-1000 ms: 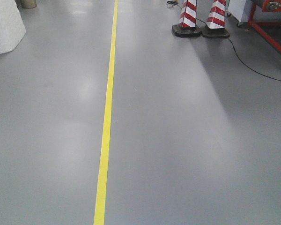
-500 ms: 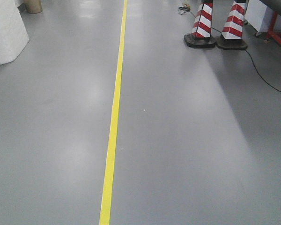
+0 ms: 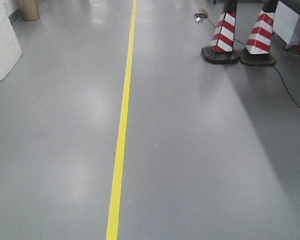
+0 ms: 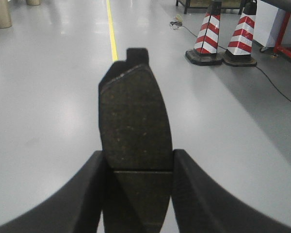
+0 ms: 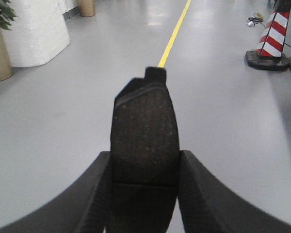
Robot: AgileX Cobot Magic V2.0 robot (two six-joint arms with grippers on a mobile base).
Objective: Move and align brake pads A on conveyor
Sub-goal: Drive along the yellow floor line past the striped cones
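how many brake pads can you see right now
2. One brake pad is clamped in the left gripper, and a second brake pad is clamped in the right gripper. More may be out of view.

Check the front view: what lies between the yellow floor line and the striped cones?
Only bare grey floor separates the yellow line and striped cones in the front view; a cable end lies farther back.
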